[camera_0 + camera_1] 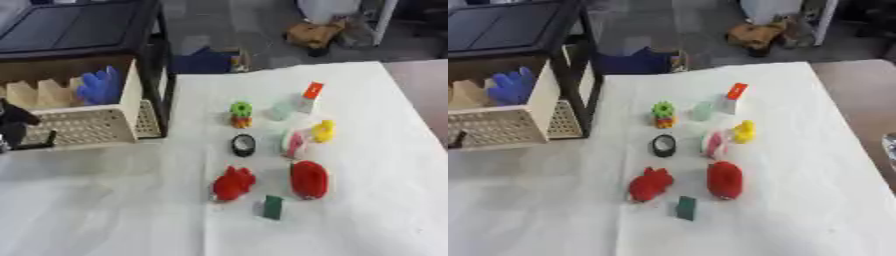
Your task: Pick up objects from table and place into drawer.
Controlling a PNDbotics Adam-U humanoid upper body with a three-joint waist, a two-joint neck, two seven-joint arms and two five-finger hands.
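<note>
An open cream drawer [87,127] with a perforated front sticks out of a black cabinet [163,55] at the left. A blue toy [101,86] and tan pieces [39,94] lie inside it. My black left hand [12,125] is at the drawer's front left corner. On the white cloth lie a green and orange gear toy [241,114], an orange and white box [310,96], a pale green piece [282,110], a yellow duck [324,131], a pink and white object [294,143], a black ring [243,145], a red toy [233,183], a red rounded object [309,179] and a green block [273,207].
The white cloth [105,210] covers part of the table, with open room at the lower left and right. The cloth's right edge [411,100] runs diagonally beside brown table top. A blurred grey shape [890,147] shows at the right edge. Clutter [210,61] lies on the floor beyond the table.
</note>
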